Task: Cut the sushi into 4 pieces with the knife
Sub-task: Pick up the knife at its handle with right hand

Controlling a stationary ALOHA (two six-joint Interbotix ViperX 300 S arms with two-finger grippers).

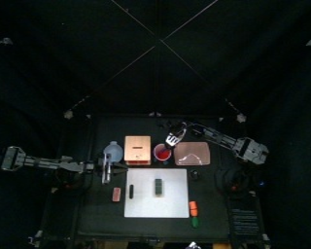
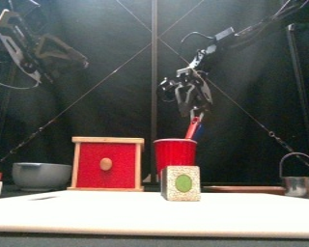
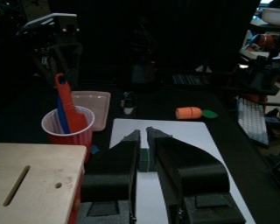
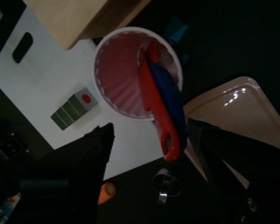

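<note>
The dark green sushi roll [image 1: 159, 185] lies on the white cutting board [image 1: 158, 207], and in the front view the sushi roll [image 2: 181, 182] stands before the red cup [image 2: 176, 154]. A red knife [image 4: 157, 101] and a blue knife [image 4: 168, 92] stand in the red cup [image 1: 161, 153]. My right gripper [image 1: 175, 137] hangs just above the cup, open, its jaws on either side of the knife handles without touching them. The left gripper [image 1: 109, 173] is raised at the board's left edge, open by a narrow gap and holding nothing.
The wooden box [image 1: 136, 148] stands left of the cup, the blue-grey bowl [image 1: 113, 153] beyond it, and the pink tray [image 1: 197, 153] to the right. A small metal pail [image 2: 296, 181] sits at far right. A red toy [image 1: 117, 194] and an orange toy [image 1: 194, 206] flank the board.
</note>
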